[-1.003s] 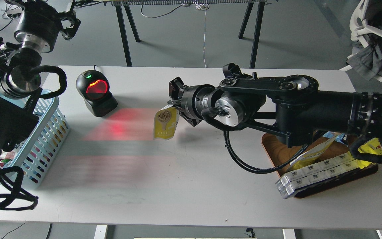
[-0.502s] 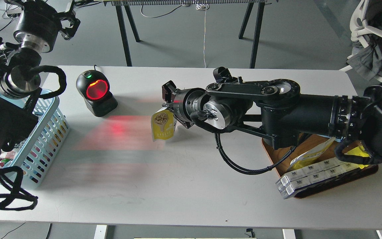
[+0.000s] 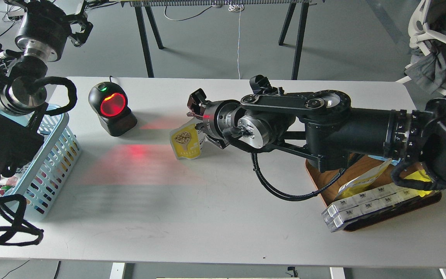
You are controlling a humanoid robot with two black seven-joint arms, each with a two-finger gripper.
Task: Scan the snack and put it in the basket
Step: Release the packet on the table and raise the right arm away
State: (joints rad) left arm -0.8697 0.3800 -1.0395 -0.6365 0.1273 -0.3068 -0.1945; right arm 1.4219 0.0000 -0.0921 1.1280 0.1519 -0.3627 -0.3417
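Right gripper (image 3: pixel 195 116) letting go of the top edge of the snack (image 3: pixel 186 142); pouch tilted above the table (image 3: pixel 207 217), yellow face up, right of the scanner (image 3: pixel 111 108), whose window glows red. Red light patch on the table between them. Left gripper (image 3: pixel 79 24) raised beyond the far-left corner, open. Basket (image 3: pixel 48 166) at left edge.
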